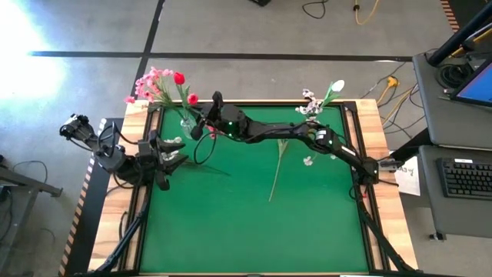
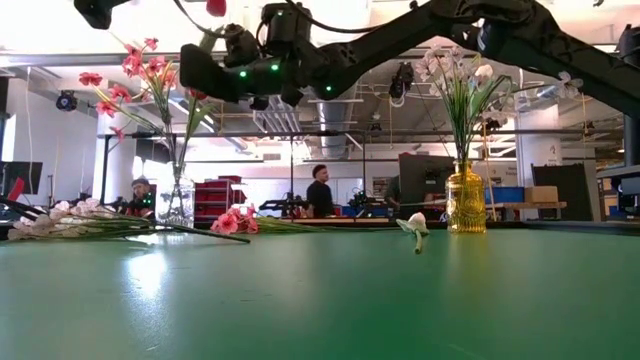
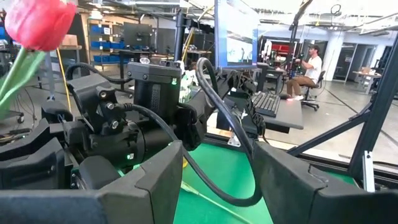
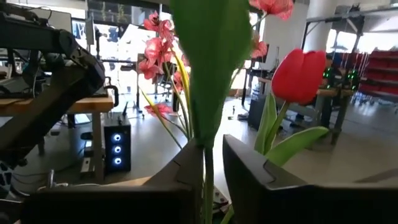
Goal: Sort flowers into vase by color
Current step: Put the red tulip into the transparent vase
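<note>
Overhead, right hand (image 4: 211,177) pinches an upright stem (image 4: 208,180) above clear vase (image 1: 187,123).

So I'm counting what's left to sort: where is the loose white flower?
In the high view, the loose white flower lies on the green mat right of centre, just under the right arm, below the amber vase.

Bright glare upper left; nearest leaf (image 4: 211,68) perhaps out of focus.

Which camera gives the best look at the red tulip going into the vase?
The right wrist view: the red tulip's big leaf stands mid-view, bud out of frame, just past the right gripper. The high view shows a small red dot; the left wrist view catches it at the corner; the low view barely shows it.
</note>
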